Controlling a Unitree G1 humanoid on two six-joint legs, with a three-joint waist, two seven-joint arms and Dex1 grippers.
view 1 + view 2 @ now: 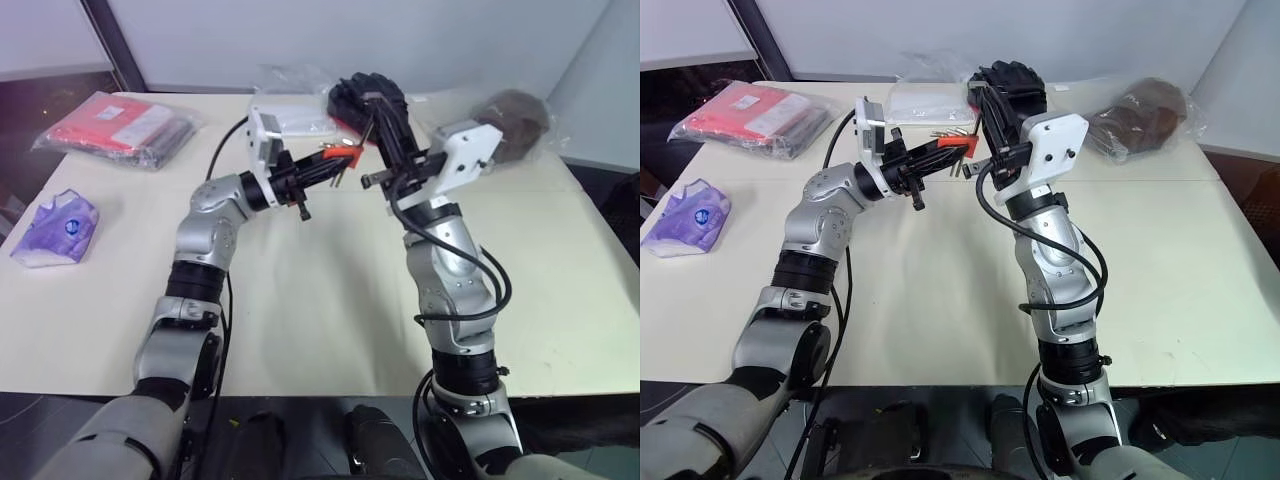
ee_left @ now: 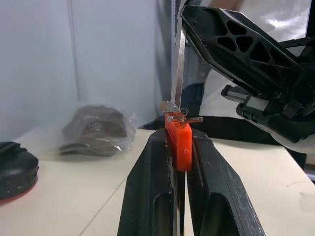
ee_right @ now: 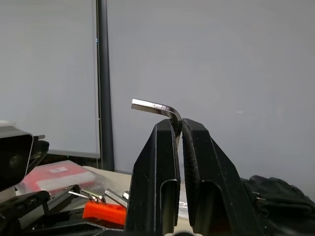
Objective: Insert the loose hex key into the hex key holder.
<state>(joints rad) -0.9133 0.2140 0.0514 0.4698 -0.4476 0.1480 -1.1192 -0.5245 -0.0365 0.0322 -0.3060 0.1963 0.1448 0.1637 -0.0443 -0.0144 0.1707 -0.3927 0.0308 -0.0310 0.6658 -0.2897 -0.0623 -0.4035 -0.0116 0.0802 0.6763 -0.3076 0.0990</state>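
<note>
orange hex key holder (image 2: 178, 145) sits clamped in your left gripper (image 2: 179, 162); your right gripper (image 3: 178, 129), pinching the loose hex key (image 3: 153, 107), hangs just above: its long end is already in the holder's hole, so open the right gripper to let the key go.

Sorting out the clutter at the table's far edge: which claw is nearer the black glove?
The right. The right claw, shut on the hex key, is raised just in front of the black glove; the left claw, clamping the orange holder, sits further left.
</note>
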